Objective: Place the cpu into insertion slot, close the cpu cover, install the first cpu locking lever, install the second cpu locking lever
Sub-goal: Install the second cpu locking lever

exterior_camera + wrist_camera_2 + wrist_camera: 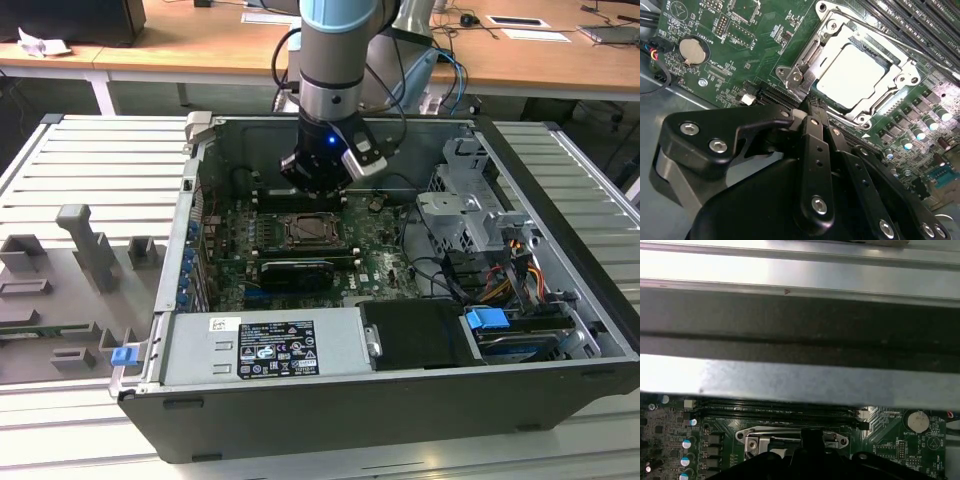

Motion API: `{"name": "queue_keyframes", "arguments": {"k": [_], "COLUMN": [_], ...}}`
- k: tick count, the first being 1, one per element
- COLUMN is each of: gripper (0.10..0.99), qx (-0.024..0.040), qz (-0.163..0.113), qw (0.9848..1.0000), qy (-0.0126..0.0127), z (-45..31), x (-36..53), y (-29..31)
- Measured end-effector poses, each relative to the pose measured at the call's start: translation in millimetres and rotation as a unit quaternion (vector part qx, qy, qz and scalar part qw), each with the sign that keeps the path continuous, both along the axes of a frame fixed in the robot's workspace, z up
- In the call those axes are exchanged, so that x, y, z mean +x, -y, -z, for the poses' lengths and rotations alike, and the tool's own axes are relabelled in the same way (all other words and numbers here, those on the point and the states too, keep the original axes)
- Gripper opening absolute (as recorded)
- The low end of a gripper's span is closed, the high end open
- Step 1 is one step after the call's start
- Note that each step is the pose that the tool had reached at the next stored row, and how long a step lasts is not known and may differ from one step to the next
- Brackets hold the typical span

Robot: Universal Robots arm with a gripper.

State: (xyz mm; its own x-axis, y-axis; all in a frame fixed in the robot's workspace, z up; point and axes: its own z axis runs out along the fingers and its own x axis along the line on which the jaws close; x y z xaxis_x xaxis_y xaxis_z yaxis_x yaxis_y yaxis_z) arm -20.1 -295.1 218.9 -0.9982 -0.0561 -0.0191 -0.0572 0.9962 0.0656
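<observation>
The cpu [852, 75], a pale silvery square, lies flat in the insertion slot [315, 232] on the green board. The cpu cover [801, 70], a silvery frame, lies down around it, and the chip shows through its cut-out. My gripper [809, 104] hangs just above the socket's edge, fingertips [812, 125] together, shut on nothing. In the exterior view the gripper [318, 185] hovers over the far side of the socket inside the open computer case. The cover frame [790, 436] also appears in the first wrist view, behind the black finger [812, 442]. I can make out a locking lever along the frame's side.
Long black memory slots [910, 20] run beside the socket, and a coin battery [693, 50] sits on its other side. A black graphics card [295, 272], the power supply [265, 345] and a drive cage [465, 215] crowd the case. A grey fixture tray [80, 270] lies on the exterior view's left.
</observation>
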Motion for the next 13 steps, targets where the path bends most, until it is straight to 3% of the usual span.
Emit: {"name": "queue_keyframes", "arguments": {"k": [13], "gripper": [0.106], "qx": [0.0000], "qz": [0.000], "qw": [1.0000], "qy": [0.0000], "z": [0.0], "x": [0.0], "y": [11.3]}}
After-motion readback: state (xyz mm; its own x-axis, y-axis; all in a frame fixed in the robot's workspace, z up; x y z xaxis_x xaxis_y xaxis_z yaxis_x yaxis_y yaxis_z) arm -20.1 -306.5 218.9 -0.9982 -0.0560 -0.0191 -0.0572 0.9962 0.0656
